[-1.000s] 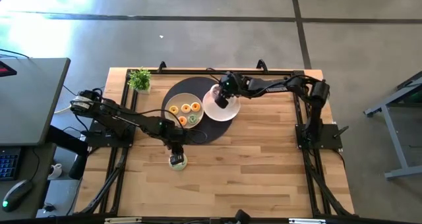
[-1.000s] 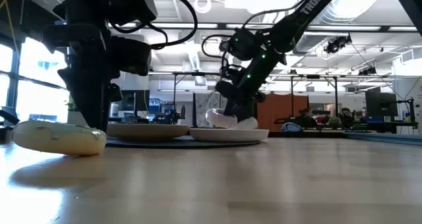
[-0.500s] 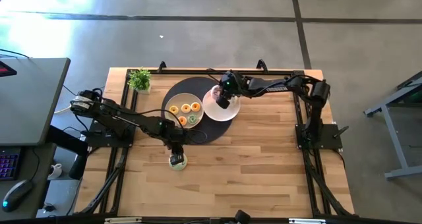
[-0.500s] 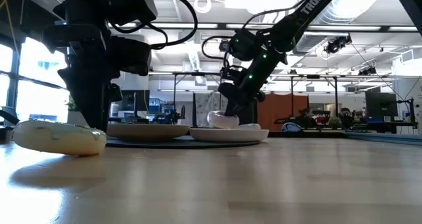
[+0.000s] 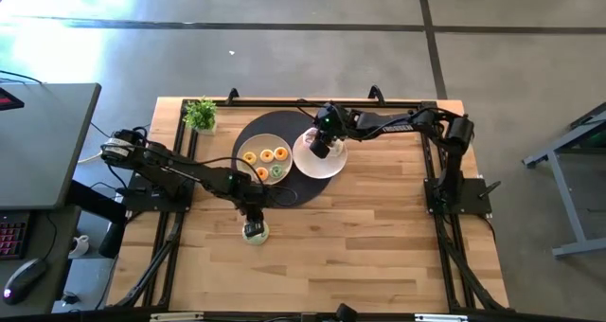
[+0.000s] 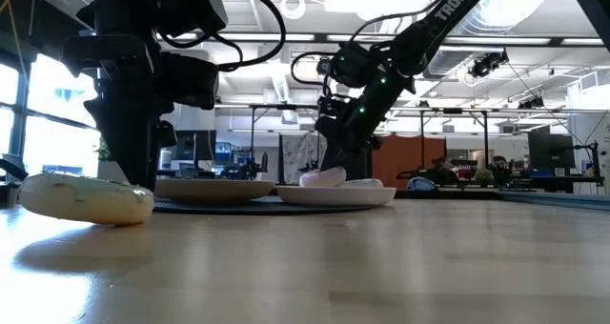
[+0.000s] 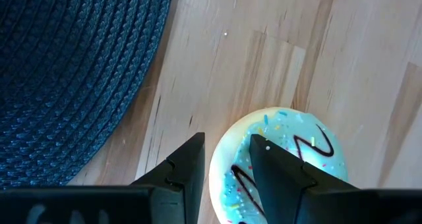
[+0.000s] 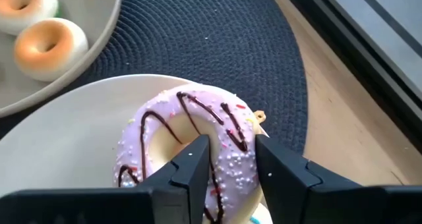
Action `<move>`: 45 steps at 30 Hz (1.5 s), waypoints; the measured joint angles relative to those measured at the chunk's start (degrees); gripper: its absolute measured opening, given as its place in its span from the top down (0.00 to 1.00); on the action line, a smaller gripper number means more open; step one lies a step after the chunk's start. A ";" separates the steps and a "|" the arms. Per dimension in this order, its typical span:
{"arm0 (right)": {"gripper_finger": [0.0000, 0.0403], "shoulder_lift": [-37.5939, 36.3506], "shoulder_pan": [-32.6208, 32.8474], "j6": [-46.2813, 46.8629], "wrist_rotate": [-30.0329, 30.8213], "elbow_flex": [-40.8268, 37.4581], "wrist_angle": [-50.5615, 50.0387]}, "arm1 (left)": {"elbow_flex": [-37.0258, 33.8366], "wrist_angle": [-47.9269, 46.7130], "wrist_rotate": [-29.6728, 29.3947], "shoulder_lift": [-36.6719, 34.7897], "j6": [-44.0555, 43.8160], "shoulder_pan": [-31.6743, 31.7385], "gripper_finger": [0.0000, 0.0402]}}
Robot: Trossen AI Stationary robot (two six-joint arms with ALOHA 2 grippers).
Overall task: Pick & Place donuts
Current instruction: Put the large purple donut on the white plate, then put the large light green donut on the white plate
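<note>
A turquoise-iced donut with dark drizzle lies flat on the bare wood near the table's front left. My left gripper points down at it, open, one finger outside its rim and one over its hole side. A pink-iced donut lies tilted on a white plate, leaning on something pale. My right gripper stands open astride its rim, one finger at the hole and one outside. My left gripper comes from above with its fingers on either side of the turquoise donut's rim; whether they touch it I cannot tell. My right gripper slants down over the pink donut's rim, and I cannot tell whether its fingers touch it.
A second plate to the left holds several small donuts in orange, yellow and green. Both plates sit on a dark round woven mat. A small potted plant stands at the far left corner. Bare wood fills the near half.
The pink donut has sunk from a raised, more upright stand to lie lower and flatter on the white plate. The plate has slid a little toward the table's right.
</note>
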 joint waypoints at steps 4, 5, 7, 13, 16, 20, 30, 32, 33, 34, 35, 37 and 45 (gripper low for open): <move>0.71 -0.04 0.00 0.02 -1.21 0.00 -0.08 | 0.00 0.00 0.00 0.00 -0.03 0.00 0.70; 0.71 -0.16 0.00 0.04 -1.45 -0.02 -0.18 | 0.00 0.02 0.00 0.00 -0.05 0.00 0.70; 0.71 -0.41 0.00 0.07 -1.85 -0.02 -0.26 | 0.00 0.00 0.00 0.00 -0.07 0.00 0.70; 0.71 -3.69 0.00 0.91 -2.54 -0.02 -2.17 | 0.00 -0.02 0.00 0.00 -0.05 0.00 0.70; 0.71 -5.15 0.02 1.27 -2.93 -0.02 -3.85 | 0.00 0.02 0.00 0.00 -0.05 0.00 0.70; 0.71 -5.12 0.54 1.18 -2.96 -0.02 -6.37 | 0.00 0.10 0.00 0.00 -0.05 0.00 0.70; 0.61 -4.01 3.19 -4.09 -2.72 -0.11 -4.31 | 0.00 0.29 0.00 0.00 -0.05 0.00 0.70; 0.57 -4.02 3.28 -4.59 -2.71 -0.11 -3.12 | 0.00 0.32 0.00 0.00 -0.05 0.00 0.70; 0.56 -4.02 3.28 -4.77 -2.70 -0.11 -2.89 | 0.00 0.31 0.02 0.00 -0.05 0.00 0.70; 0.54 -4.02 3.28 -4.81 -2.69 -0.11 -2.74 | 0.00 0.33 0.02 0.00 -0.05 0.00 0.70; 0.53 -4.03 3.28 -4.85 -2.60 -0.11 -2.57 | 0.00 0.37 0.02 0.00 -0.05 0.00 0.70; 0.52 -4.24 3.28 -4.94 -1.83 -0.11 -2.54 | 0.00 0.35 0.02 0.00 -0.05 0.00 0.70; 0.53 -8.58 4.38 -4.48 -2.46 -0.11 -2.49 | -0.02 0.09 0.60 0.00 0.06 0.00 0.70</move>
